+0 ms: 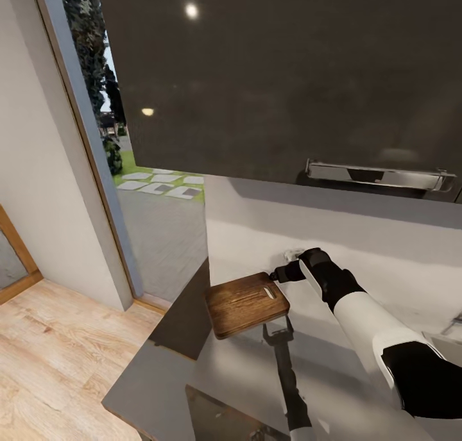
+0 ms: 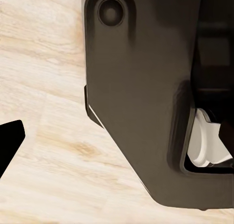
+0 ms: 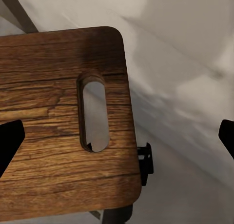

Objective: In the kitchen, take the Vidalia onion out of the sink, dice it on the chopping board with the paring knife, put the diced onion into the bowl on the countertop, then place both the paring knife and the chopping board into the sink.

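Item: chopping board (image 1: pixel 247 303), bare on the worktop (image 1: pixel 359 268), lying just beneath our right end effector (image 1: pixel 277 275), whose fingers (image 3: pixel 9 147) stand wide and empty. Left end effector (image 2: pixel 9 141): spread, we cannot tell. We judge board-to-sink outstanding.

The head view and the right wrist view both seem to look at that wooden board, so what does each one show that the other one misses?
The head view alone takes in the surroundings: the chopping board lying whole on the grey countertop, the right arm reaching over it, the dark wall cabinet above, and a glass door with a garden outside. The right wrist view alone gives the close detail: the wood grain and the countertop seen through the slot-shaped handle hole. Both share the board's handle end, the pale wall behind it, and a dark gripper just off the board's edge.
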{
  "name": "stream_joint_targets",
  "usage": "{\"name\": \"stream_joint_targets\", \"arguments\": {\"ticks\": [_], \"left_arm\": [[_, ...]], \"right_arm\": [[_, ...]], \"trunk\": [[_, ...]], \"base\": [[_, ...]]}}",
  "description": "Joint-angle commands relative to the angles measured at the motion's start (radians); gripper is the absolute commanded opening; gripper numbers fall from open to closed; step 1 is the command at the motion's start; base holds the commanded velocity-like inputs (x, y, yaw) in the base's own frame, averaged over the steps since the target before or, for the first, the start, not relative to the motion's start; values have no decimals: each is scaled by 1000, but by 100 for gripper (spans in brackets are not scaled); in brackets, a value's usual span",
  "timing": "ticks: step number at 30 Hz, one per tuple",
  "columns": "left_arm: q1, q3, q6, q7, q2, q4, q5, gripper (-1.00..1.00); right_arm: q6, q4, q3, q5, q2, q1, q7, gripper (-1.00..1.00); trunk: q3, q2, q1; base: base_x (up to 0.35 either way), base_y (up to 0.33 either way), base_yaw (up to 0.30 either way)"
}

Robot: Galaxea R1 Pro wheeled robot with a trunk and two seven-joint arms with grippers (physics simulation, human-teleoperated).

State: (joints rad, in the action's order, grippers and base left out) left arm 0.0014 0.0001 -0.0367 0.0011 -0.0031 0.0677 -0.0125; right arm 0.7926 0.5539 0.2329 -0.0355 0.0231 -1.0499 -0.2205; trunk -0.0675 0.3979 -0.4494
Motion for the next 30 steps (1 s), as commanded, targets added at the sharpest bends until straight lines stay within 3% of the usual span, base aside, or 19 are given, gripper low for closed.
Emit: {"name": "stream_joint_targets", "arguments": {"ticks": [1, 10, 30], "left_arm": [[0, 0, -2, 0, 0, 1, -1, 100], [0, 0, -2, -1, -2, 1, -1, 100], [0, 0, -2, 0, -3, 1, -1, 100]], "right_arm": [[4, 1, 6, -3, 2, -1, 2, 100], [2, 0, 6, -3, 5, -1, 51, 100], [1, -29, 6, -4, 14, 1, 55, 100]], "trunk": [[-3, 2, -1], [-12, 2, -1], [-36, 2, -1]], "base": [[0, 0, 0], [0, 0, 0], [0, 0, 0]]}}
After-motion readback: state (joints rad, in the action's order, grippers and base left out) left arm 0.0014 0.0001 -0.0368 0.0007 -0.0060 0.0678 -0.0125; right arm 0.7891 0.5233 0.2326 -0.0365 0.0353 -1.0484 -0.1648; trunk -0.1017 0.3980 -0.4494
